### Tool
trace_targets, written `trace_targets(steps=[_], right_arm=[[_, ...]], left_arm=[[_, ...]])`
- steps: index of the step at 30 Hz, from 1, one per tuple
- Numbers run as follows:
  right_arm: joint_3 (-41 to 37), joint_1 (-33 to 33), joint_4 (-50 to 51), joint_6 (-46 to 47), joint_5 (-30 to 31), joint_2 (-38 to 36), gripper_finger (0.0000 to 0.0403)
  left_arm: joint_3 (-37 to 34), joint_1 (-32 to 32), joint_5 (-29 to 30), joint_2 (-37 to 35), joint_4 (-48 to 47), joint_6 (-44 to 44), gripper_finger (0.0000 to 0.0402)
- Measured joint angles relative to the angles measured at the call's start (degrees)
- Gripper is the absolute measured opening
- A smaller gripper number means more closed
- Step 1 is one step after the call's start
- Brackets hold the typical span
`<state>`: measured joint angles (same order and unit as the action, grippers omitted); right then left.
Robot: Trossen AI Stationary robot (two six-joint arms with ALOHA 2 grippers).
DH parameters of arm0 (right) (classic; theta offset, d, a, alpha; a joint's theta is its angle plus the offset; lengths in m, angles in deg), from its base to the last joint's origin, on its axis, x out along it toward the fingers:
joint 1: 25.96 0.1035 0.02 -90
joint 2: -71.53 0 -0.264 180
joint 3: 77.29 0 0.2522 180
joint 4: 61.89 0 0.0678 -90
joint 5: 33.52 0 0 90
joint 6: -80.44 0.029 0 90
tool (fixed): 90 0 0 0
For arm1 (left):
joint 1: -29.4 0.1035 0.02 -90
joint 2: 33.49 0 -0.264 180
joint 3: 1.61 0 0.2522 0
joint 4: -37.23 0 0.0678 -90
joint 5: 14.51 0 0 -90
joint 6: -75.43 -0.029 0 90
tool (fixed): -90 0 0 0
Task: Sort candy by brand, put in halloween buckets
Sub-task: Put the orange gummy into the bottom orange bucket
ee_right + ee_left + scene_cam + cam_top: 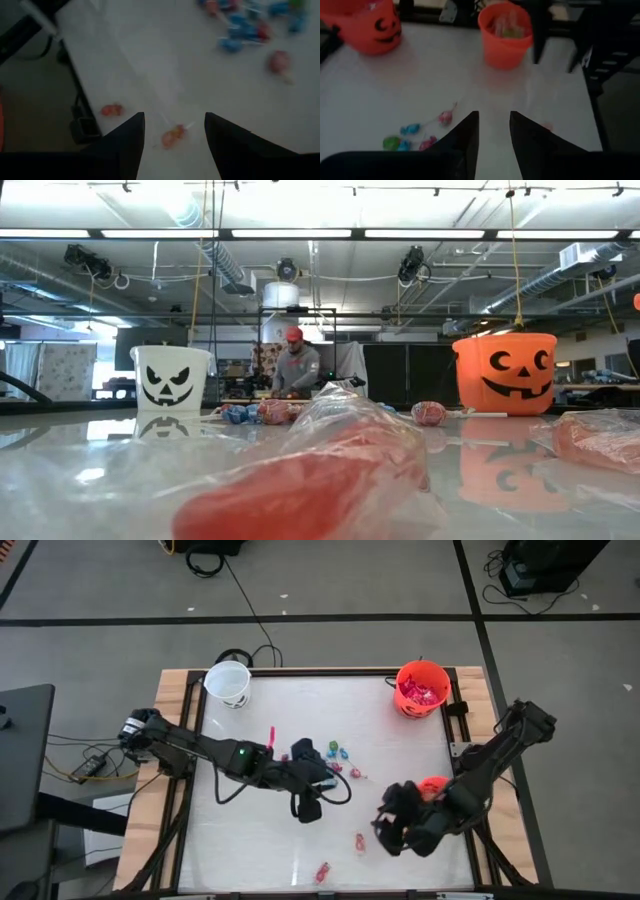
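1. The right pincer (174,131) hangs well above the near right part of the white surface (270,840), its two dark fingers spread wide with nothing between them.
2. A small orange-red wrapped sweet (173,136) lies on the surface directly below the gap between those fingers; a second reddish piece (112,110) lies beside it, close to the surface's edge.
3. The left pincer (494,131) sits near the middle of the surface, its tapered dark fingers parted by a narrow gap and holding nothing.
4. A cluster of candy (415,136) in blue, green and pink twisted wrappers lies just beside the left pincer's fingers, apart from them; in the high view the same cluster (340,758) sits at the centre of the surface.
5. Those two reddish pieces (358,841) lie loose toward the near edge, well apart from the cluster.
6. A round white bucket (228,683) stands at the far left corner; the low view shows a dark jack-o'-lantern face on its smooth plastic wall.
7. A bright orange bucket (421,688) at the far right corner holds crinkled pink wrappers.
8. A second orange bucket (432,785) stands at the right edge, partly hidden by the right arm.
9. A person in a red cap (295,367) stands in the room beyond.
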<state>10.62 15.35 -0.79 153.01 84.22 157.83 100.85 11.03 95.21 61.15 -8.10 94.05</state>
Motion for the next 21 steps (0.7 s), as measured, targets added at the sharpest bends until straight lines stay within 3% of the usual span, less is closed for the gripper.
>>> trace_targets(steps=[6,11,18,21], right_arm=[[0.0,-2.1,-7.4,-7.1,-6.1,5.6,0.0216],[0.0,-3.2,-9.2,-8.7,-9.4,8.9,0.0216],[0.0,-3.2,-10.7,-10.0,-8.2,9.0,0.0216],[0.0,-3.6,-10.5,-11.0,-8.7,9.1,0.0216]], left_arm=[[0.0,0.2,-0.2,-1.6,-4.8,2.9,0.0124],[0.0,1.3,-4.0,-2.8,-7.2,4.2,0.0125],[-0.5,-0.5,1.3,-7.7,-17.8,5.5,0.0125],[-6.0,-0.7,2.2,-12.7,-16.3,7.7,0.0125]])
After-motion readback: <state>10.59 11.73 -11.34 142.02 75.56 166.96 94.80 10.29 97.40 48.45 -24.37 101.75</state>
